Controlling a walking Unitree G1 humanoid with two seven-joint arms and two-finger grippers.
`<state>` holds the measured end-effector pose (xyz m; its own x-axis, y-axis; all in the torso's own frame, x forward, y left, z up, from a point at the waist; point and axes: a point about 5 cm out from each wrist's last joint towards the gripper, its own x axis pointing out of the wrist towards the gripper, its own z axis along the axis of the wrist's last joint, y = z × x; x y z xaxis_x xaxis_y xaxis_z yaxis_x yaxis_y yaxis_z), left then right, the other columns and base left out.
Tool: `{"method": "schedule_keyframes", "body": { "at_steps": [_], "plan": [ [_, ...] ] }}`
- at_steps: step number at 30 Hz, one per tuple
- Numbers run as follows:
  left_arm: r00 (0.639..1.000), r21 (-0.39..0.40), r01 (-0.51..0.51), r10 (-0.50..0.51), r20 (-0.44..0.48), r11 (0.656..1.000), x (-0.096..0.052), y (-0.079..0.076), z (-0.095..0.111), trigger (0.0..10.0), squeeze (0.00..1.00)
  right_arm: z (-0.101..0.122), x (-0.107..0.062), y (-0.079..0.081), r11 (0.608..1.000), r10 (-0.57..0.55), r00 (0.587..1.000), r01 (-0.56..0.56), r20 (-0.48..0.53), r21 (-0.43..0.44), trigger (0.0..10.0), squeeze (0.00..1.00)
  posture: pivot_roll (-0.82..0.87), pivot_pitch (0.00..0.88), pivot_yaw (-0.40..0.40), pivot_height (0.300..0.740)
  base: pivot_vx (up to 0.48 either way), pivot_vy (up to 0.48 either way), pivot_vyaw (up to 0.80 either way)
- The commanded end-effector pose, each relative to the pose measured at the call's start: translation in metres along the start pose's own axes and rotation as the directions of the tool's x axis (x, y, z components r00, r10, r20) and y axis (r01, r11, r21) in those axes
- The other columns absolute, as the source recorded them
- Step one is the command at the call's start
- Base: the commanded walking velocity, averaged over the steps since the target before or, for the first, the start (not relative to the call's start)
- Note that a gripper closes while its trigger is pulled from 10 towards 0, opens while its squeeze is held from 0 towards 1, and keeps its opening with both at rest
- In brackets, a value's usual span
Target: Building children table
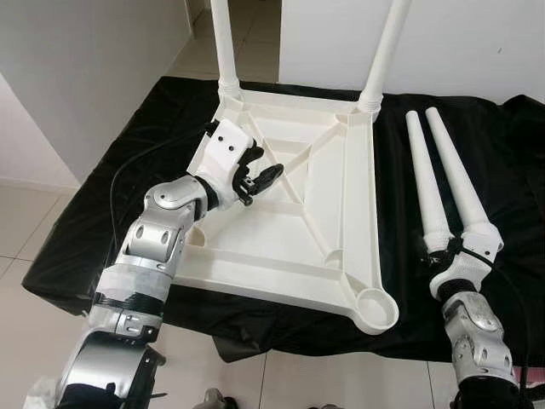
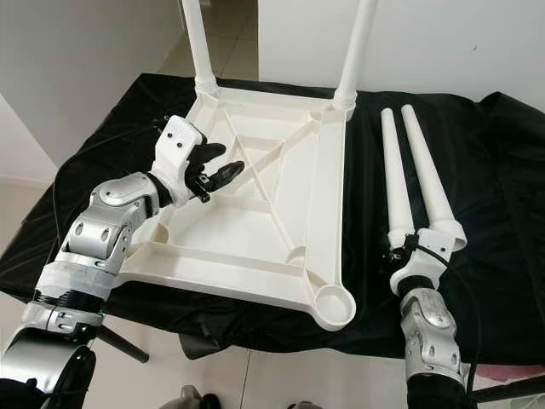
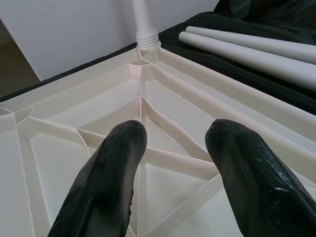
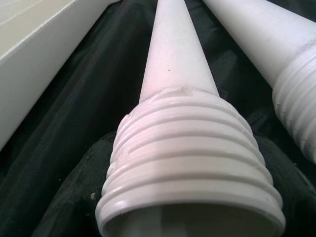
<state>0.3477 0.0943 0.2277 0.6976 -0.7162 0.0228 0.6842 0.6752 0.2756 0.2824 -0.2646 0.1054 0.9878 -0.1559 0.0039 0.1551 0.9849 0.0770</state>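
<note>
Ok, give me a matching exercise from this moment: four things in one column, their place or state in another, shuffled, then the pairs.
Things:
1. upside-down white plastic tabletop
2. two upright white plastic legs
3. left gripper
4. nearer loose white tapered leg

Places or states:
A. fingers open, above the ribbed underside
B. lying on the black cloth, its threaded end at the right gripper
C. resting on the black cloth, ribs facing up
D. standing in the far corner sockets

Pairs: 1-C, 2-D, 3-A, 4-B
</note>
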Motion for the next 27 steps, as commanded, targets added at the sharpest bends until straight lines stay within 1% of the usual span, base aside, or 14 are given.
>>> {"method": "schedule_keyframes", "body": {
  "at_steps": [1,2,5,6,9,11,13,14,16,18,21,24,26,27],
  "plan": [
    [0.996,0.006,-0.087,0.087,-0.007,0.996,-0.001,0.004,-0.001,10.0,0.00,-0.012,-0.001,0.005,1.000,0.010,0.999,-0.009,-0.033,0.026,0.0,0.00,-0.02,0.049,0.026,0.740,0.000,0.000,0.00],
    [0.996,0.006,-0.086,0.086,-0.006,0.996,0.000,0.005,-0.001,10.0,0.00,-0.009,0.000,0.007,1.000,-0.002,1.000,0.002,-0.013,0.024,0.7,0.00,-0.02,0.049,0.026,0.740,0.000,0.000,0.00],
    [0.996,0.007,-0.087,0.087,-0.006,0.996,0.000,0.006,-0.001,10.0,0.00,-0.008,0.001,0.008,1.000,-0.010,1.000,0.010,0.002,0.022,0.7,0.00,-0.02,0.049,0.026,0.740,0.000,0.000,0.00],
    [0.996,0.001,-0.090,0.090,-0.001,0.996,0.001,0.006,0.000,10.0,0.00,-0.002,0.002,0.010,1.000,-0.011,0.999,0.010,0.043,0.022,10.0,0.00,-0.02,0.036,0.017,0.740,0.000,0.000,0.00],
    [0.995,-0.014,-0.100,0.100,-0.006,0.995,0.003,0.005,0.000,10.0,0.00,0.007,0.007,0.016,0.999,-0.024,0.995,0.021,0.101,0.027,10.0,0.00,-0.02,0.018,0.007,0.740,0.000,0.000,0.00],
    [0.995,-0.014,-0.100,0.100,-0.006,0.995,0.003,0.005,0.000,10.0,0.00,0.007,0.007,0.016,0.999,-0.024,0.995,0.021,0.101,0.027,10.0,0.00,-0.02,0.018,0.007,0.740,0.000,0.000,0.00],
    [0.991,-0.025,-0.125,0.123,-0.051,0.992,0.005,0.008,-0.004,10.0,0.00,0.019,0.017,0.024,0.998,-0.043,0.987,0.036,0.156,0.042,10.0,0.00,-0.02,0.011,-0.003,0.740,0.000,0.000,0.00],
    [0.991,-0.025,-0.125,0.123,-0.051,0.992,0.005,0.008,-0.004,10.0,0.00,0.019,0.017,0.024,0.998,-0.043,0.987,0.036,0.156,0.042,10.0,0.00,-0.02,0.011,-0.003,0.740,0.000,0.000,0.00],
    [0.984,-0.025,-0.159,0.156,-0.085,0.987,0.006,0.012,-0.007,10.0,0.00,0.027,0.025,0.030,0.998,-0.056,0.984,0.048,0.170,0.051,10.0,0.00,-0.01,0.010,-0.006,0.740,0.000,0.000,0.00],
    [0.984,-0.025,-0.159,0.156,-0.085,0.987,0.006,0.012,-0.007,10.0,0.00,0.027,0.025,0.030,0.998,-0.056,0.984,0.048,0.170,0.051,10.0,0.00,-0.01,0.010,-0.006,0.740,0.000,0.000,0.00],
    [0.978,-0.032,-0.196,0.193,-0.075,0.980,0.006,0.016,-0.006,10.0,0.00,0.033,0.032,0.036,0.997,-0.066,0.983,0.058,0.172,0.051,10.0,0.00,-0.01,0.008,-0.015,0.740,0.000,0.000,0.00],
    [0.971,-0.052,-0.232,0.229,-0.064,0.971,0.005,0.019,-0.005,10.0,0.00,0.046,0.042,0.047,0.996,-0.064,0.977,0.050,0.202,0.077,10.0,0.00,-0.01,0.002,-0.015,0.740,0.000,0.000,0.00],
    [0.971,-0.052,-0.232,0.229,-0.064,0.971,0.005,0.019,-0.005,10.0,0.00,0.046,0.042,0.047,0.996,-0.064,0.977,0.050,0.202,0.077,10.0,0.00,-0.01,0.002,-0.015,0.740,0.000,0.000,0.00],
    [0.969,-0.053,-0.243,0.239,-0.061,0.969,0.006,0.019,-0.004,10.0,0.00,0.052,0.047,0.057,0.997,-0.026,0.976,0.009,0.214,0.081,10.0,0.00,-0.02,0.000,-0.011,0.740,0.000,0.000,0.00]
  ]
}}
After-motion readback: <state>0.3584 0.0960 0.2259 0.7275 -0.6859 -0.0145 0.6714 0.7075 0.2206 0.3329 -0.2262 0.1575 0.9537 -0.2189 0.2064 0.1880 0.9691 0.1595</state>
